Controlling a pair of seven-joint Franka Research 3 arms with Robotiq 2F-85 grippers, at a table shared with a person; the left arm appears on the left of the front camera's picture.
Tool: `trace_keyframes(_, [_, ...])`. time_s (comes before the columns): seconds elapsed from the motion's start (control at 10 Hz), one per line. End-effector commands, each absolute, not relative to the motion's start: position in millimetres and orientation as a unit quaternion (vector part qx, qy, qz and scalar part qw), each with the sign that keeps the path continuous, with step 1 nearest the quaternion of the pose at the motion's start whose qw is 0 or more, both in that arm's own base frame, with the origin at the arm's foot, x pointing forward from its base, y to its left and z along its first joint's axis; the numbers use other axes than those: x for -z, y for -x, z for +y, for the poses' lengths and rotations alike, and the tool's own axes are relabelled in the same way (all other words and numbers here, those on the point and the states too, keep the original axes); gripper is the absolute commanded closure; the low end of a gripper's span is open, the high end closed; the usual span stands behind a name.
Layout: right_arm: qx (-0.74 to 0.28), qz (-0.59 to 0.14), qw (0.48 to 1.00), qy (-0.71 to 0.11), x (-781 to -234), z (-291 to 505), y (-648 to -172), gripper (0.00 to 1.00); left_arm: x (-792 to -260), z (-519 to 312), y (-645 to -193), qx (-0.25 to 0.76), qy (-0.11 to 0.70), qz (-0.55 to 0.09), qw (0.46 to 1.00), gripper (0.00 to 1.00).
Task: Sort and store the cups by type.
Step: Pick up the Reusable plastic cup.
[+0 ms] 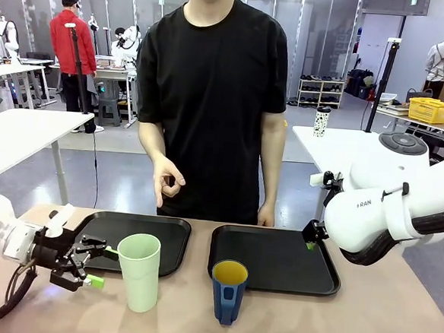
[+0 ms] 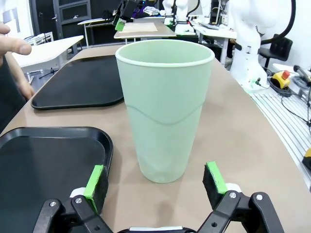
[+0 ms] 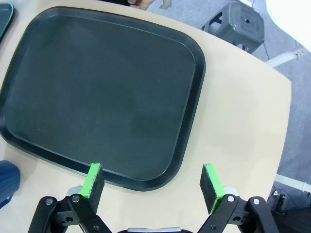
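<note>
Black left tray (image 1: 164, 231) and right tray (image 1: 276, 258): cups stand before them on counter (image 1: 348, 320), not inside. Mint tumbler (image 1: 139, 271) tall, handleless; blue mug (image 1: 228, 290) yellow inside. Left hand (image 1: 103, 266) open beside tumbler; right hand (image 3: 152, 180) open above right tray.

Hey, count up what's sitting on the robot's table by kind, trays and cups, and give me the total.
Black trays: 2
Mint-green tumbler: 1
Dark blue mug: 1
Total: 4
</note>
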State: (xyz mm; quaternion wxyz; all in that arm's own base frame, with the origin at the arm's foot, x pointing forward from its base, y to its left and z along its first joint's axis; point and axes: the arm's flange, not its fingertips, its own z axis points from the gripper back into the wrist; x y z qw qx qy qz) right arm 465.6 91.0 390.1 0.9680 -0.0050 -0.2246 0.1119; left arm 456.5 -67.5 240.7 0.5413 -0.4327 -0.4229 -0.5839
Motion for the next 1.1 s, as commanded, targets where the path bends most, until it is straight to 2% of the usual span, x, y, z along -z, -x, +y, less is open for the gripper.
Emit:
trace_keyframes(0.0, [-0.116, -0.226, 0.967, 0.006, -391, 91, -464, 0.00, -232, -73, -465, 0.585, 0.445, -0.449, 0.509, 0.00])
trace_keyframes(0.4, [-0.116, -0.226, 0.967, 0.006, -391, 91, -464, 0.00, -224, -90, -469, 0.579, 0.489, -0.442, 0.480, 0.00])
trace_keyframes(1.0, [-0.116, -0.226, 0.967, 0.006, -391, 91, -464, 0.00, -218, -105, -475, 0.581, 0.502, -0.432, 0.473, 0.00])
